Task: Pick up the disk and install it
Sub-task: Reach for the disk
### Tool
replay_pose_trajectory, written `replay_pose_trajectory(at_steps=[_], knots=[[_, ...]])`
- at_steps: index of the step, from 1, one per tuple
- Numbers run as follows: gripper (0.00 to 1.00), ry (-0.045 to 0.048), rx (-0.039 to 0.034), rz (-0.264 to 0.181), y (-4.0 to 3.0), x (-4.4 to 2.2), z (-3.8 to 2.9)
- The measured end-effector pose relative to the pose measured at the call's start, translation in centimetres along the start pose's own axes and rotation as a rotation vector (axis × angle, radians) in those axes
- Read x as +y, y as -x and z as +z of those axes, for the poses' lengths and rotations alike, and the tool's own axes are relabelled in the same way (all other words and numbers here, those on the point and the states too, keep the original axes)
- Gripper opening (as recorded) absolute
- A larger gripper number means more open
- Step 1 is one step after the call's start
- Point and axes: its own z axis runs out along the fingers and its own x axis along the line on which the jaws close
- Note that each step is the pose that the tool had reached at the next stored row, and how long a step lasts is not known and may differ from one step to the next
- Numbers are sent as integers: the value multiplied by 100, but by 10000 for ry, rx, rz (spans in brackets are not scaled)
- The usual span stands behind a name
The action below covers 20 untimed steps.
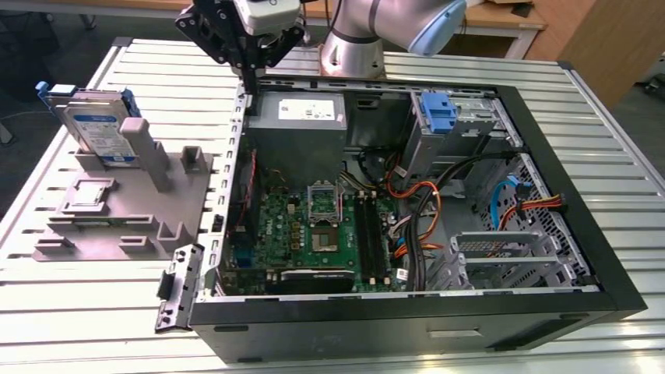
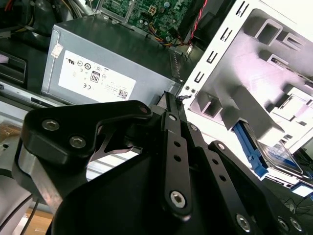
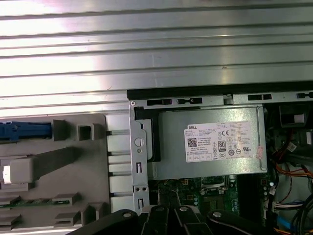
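Computer case [image 1: 416, 312]: open, on counter [image 1: 62, 327], reaching close to near edge.
Drive cage [image 1: 509, 257], case near corner on exterior view's right: no disk seated.
Grey fixture [image 1: 114, 210]: on counter toward edge at exterior view's left.
Disk [image 1: 96, 125]: upright at fixture far end, blue rails visible, untouched.
Power supply [image 1: 301, 113]: case far corner.
End effector [image 1: 249, 74]: above case far wall beside power supply, fingers pressed together, empty, well apart from disk.
Progress, judged: none; pick-up and installation both outstanding.
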Motion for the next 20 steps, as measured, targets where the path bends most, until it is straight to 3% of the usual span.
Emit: replay_pose_trajectory(at_steps=[20], knots=[[10,-2,22,1,-62,-5,8]])
